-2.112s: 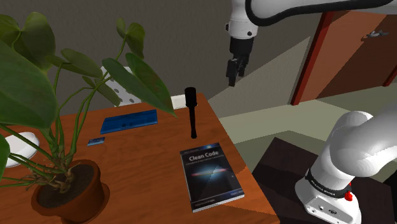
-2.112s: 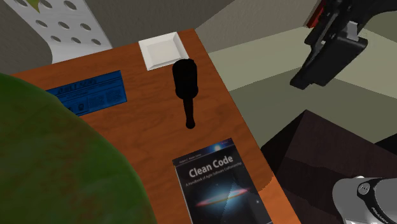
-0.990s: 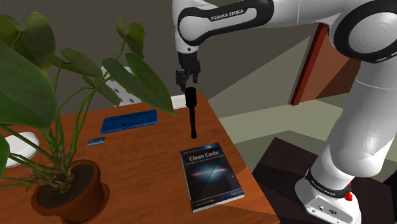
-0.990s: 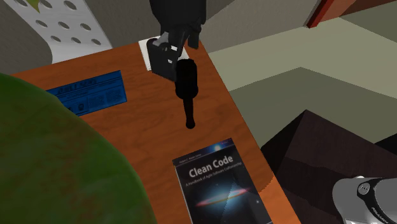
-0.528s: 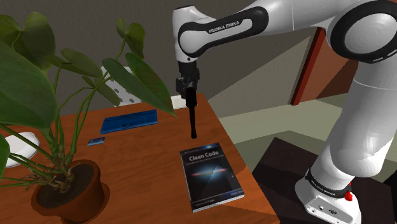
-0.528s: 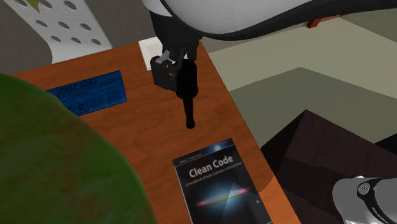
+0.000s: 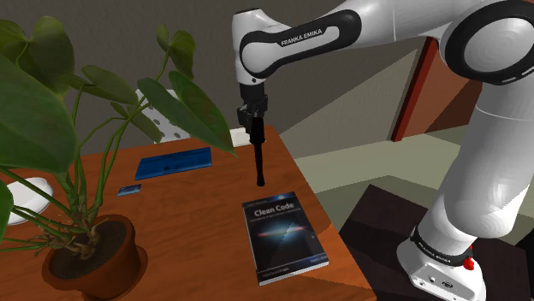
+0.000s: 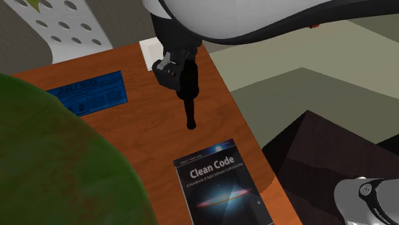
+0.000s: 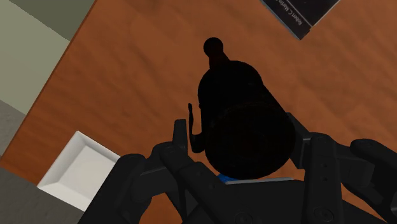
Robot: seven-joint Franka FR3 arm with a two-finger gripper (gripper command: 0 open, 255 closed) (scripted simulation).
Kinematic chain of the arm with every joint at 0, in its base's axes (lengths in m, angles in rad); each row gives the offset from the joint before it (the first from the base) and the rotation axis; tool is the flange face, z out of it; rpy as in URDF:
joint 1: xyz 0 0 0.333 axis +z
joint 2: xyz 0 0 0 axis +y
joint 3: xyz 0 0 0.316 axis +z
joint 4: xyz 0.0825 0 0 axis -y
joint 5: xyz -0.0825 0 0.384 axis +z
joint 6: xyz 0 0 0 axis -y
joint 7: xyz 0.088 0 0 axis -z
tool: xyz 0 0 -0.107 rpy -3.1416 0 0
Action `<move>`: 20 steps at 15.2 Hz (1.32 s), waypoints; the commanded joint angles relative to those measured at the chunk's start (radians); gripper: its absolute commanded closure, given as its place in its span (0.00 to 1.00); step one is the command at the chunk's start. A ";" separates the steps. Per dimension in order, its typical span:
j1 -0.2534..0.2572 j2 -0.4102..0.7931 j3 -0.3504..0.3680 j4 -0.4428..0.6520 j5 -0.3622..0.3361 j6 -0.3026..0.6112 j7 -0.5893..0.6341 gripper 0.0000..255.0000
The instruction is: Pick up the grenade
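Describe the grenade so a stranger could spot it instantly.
On the wooden table, between the Clean Code book and a white square dish, the grenade stands under the gripper. It is a slim black stick with a thicker head, upright, while the book and blue card lie flat.

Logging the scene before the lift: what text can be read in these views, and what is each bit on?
"Clean Code": on the cover of the book.
"FRANKA EMIKA": on a white link of the arm.
Small lines under the book's title and near its lower edge: too small to read.
Print on the blue card: too blurred to read.
Lettering on the black ring at the arm's base: too small to read.
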 commanded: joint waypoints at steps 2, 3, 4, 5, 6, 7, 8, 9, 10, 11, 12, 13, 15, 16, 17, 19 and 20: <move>0.000 0.000 0.000 -0.002 0.000 0.000 0.000 1.00; -0.001 0.002 -0.001 0.001 0.000 -0.002 -0.001 1.00; -0.001 0.000 0.000 0.013 0.000 -0.015 -0.001 1.00; -0.001 -0.001 0.000 0.025 0.000 -0.028 -0.002 1.00; 0.000 -0.001 0.000 0.038 0.001 -0.041 -0.002 1.00; 0.000 -0.002 0.000 0.051 0.001 -0.054 -0.003 1.00; 0.000 -0.002 0.000 0.064 0.001 -0.068 -0.003 1.00; 0.000 -0.002 0.000 0.077 0.001 -0.081 -0.004 1.00; 0.000 -0.002 0.000 0.091 0.002 -0.094 -0.004 1.00; 0.000 -0.002 0.000 0.104 0.002 -0.108 -0.005 1.00; 0.001 -0.001 0.001 0.119 0.002 -0.122 -0.005 1.00; 0.001 0.000 0.001 0.133 0.002 -0.135 -0.005 1.00; 0.002 0.002 0.001 0.163 0.001 -0.163 -0.006 1.00; 0.002 0.004 0.001 0.179 0.001 -0.177 -0.006 1.00; 0.002 0.006 0.001 0.195 0.001 -0.191 -0.006 1.00; 0.003 0.008 0.002 0.214 0.001 -0.208 -0.006 1.00; 0.003 0.008 0.002 0.214 0.000 -0.208 -0.006 1.00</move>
